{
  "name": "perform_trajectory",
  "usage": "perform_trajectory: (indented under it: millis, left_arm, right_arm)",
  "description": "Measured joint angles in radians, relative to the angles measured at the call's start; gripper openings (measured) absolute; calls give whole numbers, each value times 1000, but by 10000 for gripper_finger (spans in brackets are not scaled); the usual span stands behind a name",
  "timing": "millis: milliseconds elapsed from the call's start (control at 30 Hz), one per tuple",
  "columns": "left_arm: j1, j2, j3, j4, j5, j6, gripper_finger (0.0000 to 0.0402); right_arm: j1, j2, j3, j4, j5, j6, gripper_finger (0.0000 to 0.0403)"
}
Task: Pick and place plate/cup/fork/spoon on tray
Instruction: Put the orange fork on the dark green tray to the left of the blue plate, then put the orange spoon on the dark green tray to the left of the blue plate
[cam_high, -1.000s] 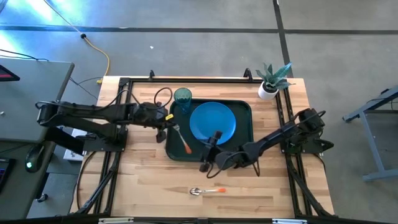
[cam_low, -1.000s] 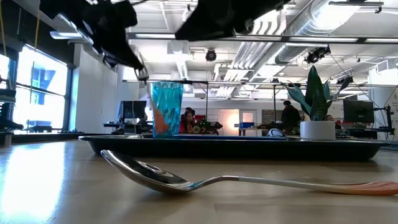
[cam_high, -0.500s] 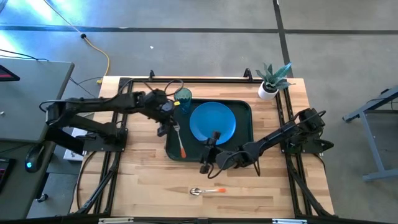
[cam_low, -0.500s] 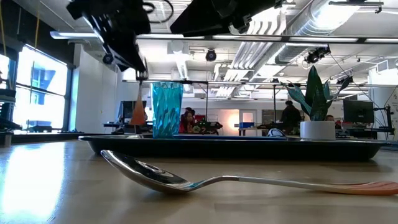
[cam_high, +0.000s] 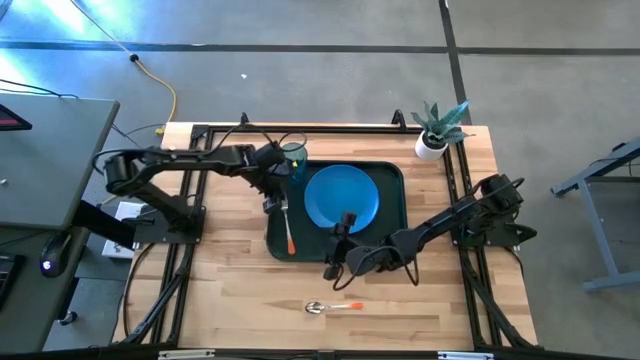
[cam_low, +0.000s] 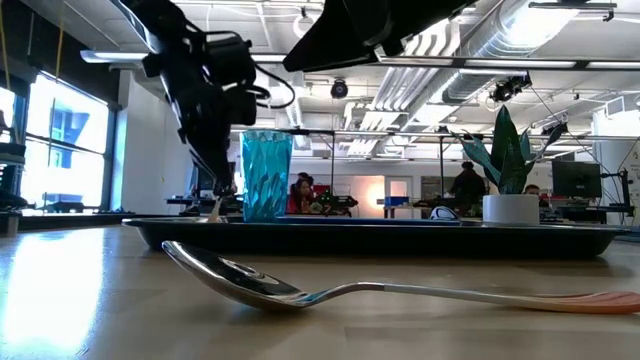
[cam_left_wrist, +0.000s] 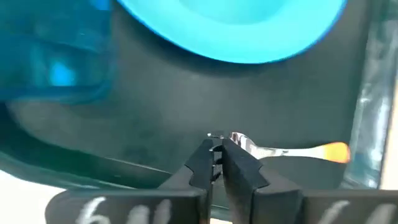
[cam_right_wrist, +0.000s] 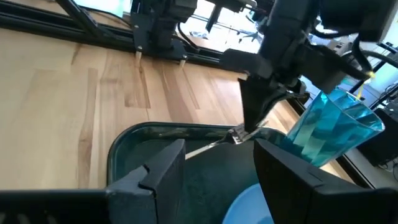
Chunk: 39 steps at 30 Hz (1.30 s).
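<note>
The dark green tray (cam_high: 392, 222) holds the blue plate (cam_high: 341, 195) and the teal cup (cam_high: 293, 156), which stands at its far left corner. My left gripper (cam_high: 279, 198) is over the tray's left part, shut on the fork (cam_high: 289, 228). The fork's orange handle (cam_high: 291, 243) points toward the near edge. The spoon (cam_high: 333, 306) lies on the bare table near the front, bowl to the left. My right gripper (cam_high: 334, 243) is open and empty over the tray's near edge, beside the plate. My left gripper pinches the fork's silver tine end (cam_left_wrist: 234, 139) between its two fingertips. The fingers come from above, slanting in from the table's left. The fork slants down from the fingers, and its orange handle end (cam_low: 215, 208) is down at the tray's floor.
A white pot with a green plant (cam_high: 436, 133) stands at the table's far right corner. Black frame rails (cam_high: 200, 240) run along the table's left and right sides. Bare wood lies around the spoon at the front.
My left gripper has moved a little toward the cup and gone down with the fork. The fork's handle end has dropped from beside the cup to the tray's floor and swung from pointing near-right to pointing toward the near edge.
</note>
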<state>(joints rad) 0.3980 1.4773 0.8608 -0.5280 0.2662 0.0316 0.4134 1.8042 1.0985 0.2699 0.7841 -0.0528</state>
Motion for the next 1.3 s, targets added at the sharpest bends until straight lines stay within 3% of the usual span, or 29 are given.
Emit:
perform_trajectory:
  millis: [333,667,733,867,967,1100,1300]
  left_arm:
    - [14,18,-1,26,-130,29,78]
    - [13,-14,-2,8,-173,-5,128]
    - [9,-41,-2,-10,-188,-33,132]
    - [-26,-122,-2,-78,-226,-95,133]
    - [-97,-203,-22,-93,-320,-182,129]
    - [-271,-313,-90,-21,-436,-339,115]
    - [-613,-391,-248,316,-655,-509,92]
  right_arm:
    - [-1,0,0,1,-1,0,183]
    - [-1,-1,0,-95,-31,35,183]
    - [-8,-1,0,-149,-116,114,183]
    - [-30,5,0,-210,-486,262,183]
    - [-27,20,-1,-260,-647,293,182]
    - [30,51,-2,-317,-734,312,172]
    - [135,105,-2,-322,-719,324,152]
